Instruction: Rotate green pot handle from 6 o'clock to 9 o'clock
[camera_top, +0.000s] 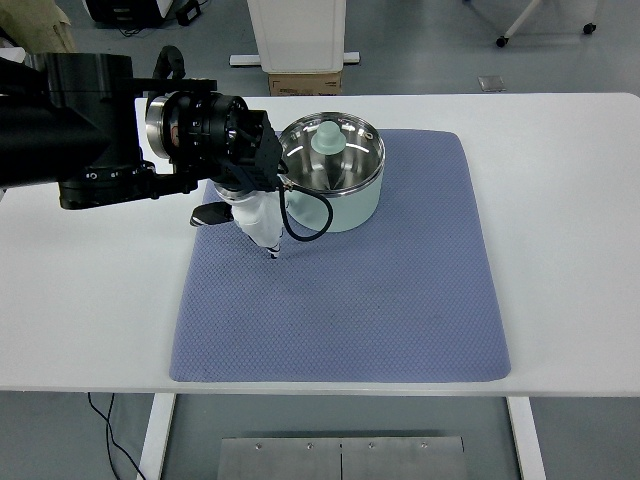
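Pot and arm shared the far left part of the mat in the top view, the only view there was. The pale green round metal pot (340, 175), its steel inside shining and a clear glass lid with a pale green knob lying on it, stood at the far edge of the blue-grey quilted fabric mat (360, 320), which lay on the white rectangular table (570, 230). The left arm, black and bulky, came in from the left edge, and the left hand (255, 215), white below a black wrist, hung just left of the pot and pointed down at the mat. A dark flat piece (208, 214) showed on the mat just left of the hand; it may have been the pot's handle or part of the hand, and I could not tell which. How far the fingers were parted, and whether they held anything, was hidden by the hand's own body, so the grip could not be judged. A black cable (310, 225) looped from the wrist across the pot's near wall. The right arm did not show.

If that dark piece was the handle, it already lay toward the left, and the turn looked close to done, with only withdrawal left. If not, progress could not be read here.
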